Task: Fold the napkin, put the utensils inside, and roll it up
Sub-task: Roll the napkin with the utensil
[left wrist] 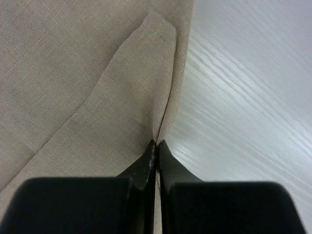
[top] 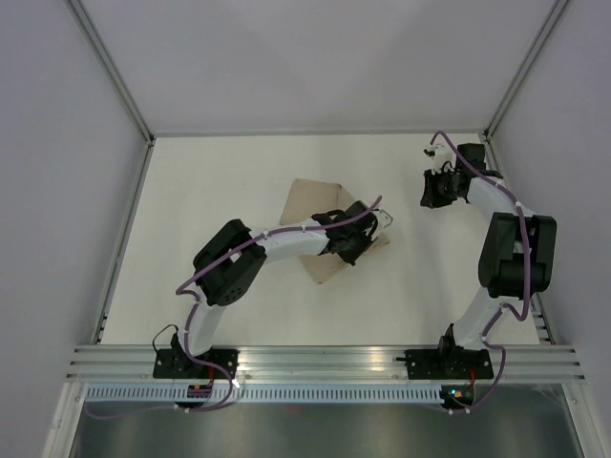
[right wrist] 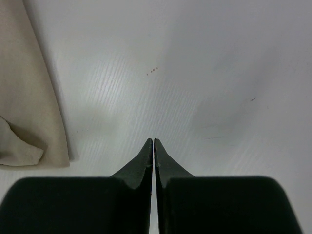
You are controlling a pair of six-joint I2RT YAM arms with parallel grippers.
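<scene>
Napkin [left wrist: 73, 73] fold clamped in left tool [left wrist: 156, 143], arm outstretched; right tool [right wrist: 153, 140] closed empty above table [right wrist: 219, 73].

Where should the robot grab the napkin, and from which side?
Probably its edge beside the bare table, not the flat middle. The napkin lies flat, so only that edge lifts into a thin ridge to pinch. Come in along the edge, one finger on the cloth side and one on the table side. The left hand is shut on that ridge now.
</scene>
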